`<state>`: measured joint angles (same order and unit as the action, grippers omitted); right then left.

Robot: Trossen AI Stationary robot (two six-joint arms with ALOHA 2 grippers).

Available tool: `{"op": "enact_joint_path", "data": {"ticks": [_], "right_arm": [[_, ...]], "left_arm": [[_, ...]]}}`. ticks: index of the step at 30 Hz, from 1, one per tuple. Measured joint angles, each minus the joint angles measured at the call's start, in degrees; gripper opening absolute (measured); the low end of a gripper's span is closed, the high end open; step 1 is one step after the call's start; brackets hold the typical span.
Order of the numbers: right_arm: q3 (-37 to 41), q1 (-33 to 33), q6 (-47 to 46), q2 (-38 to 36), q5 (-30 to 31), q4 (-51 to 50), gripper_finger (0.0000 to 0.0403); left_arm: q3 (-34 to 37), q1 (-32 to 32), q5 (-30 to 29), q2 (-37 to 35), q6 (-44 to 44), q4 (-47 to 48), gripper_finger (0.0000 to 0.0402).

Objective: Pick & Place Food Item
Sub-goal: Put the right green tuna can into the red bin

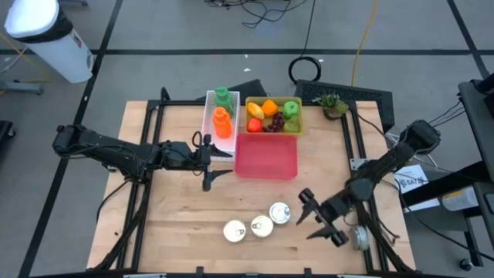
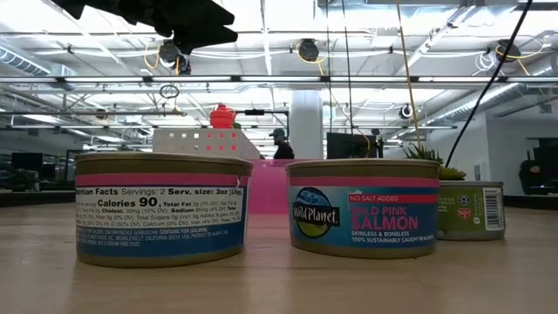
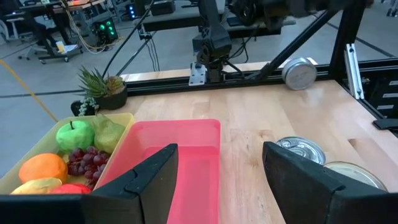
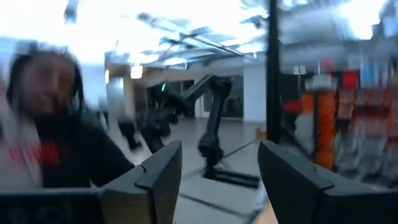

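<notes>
A: How far along is the pick and place?

B: By my reading, barely begun. The pink bin [image 1: 266, 155] looks empty, and nothing is held by either arm.

A: Where is the food?

B: 3 tins sit in a row: the salmon can [image 2: 364, 207], the can with the nutrition label [image 2: 162, 207], and a third can [image 2: 471, 209]. A fourth can [image 1: 360, 238] lies apart, just beyond the right gripper [image 1: 318, 217]. The fruit is in the yellow tray [image 1: 272, 116], and 2 bottles stand in the white rack [image 1: 221, 114].

A: And the fingers?

B: The left gripper [image 1: 207, 159] has its fingers [image 3: 147, 180] apart with nothing between them; the pink bin lies straight ahead of them, the yellow tray off to one side. The right gripper's fingers are also parted and empty, well above the tins.

A: What's left?

B: Everything, I'd judge: grasp an item, carry it, release it in the bin.
</notes>
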<state>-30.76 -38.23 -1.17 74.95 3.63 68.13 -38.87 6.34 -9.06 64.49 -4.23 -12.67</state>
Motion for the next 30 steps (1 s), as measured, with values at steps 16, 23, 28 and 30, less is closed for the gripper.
{"op": "enact_joint_path", "data": {"ticks": [16,23,28,30], "right_arm": [[-40.68,-3.98,-26.54,8.73,17.64,-87.48,0.0294],[-58.49,-4.28,-59.83,15.89,-3.38,-133.48,0.0310],[-56.75,-6.58,-81.58,16.37,-15.90,-150.61,0.0300],[-56.05,-8.68,-87.96,16.16,-18.60,-155.00,0.0298]], "left_arm": [[0.00,-0.01,0.00,0.00,0.00,-0.02,0.0244],[0.00,0.00,0.00,0.00,0.00,-0.03,0.0243],[0.00,0.01,0.02,0.00,0.00,-0.02,0.0243],[0.00,-0.01,0.01,0.00,0.00,-0.03,0.0243]]}}
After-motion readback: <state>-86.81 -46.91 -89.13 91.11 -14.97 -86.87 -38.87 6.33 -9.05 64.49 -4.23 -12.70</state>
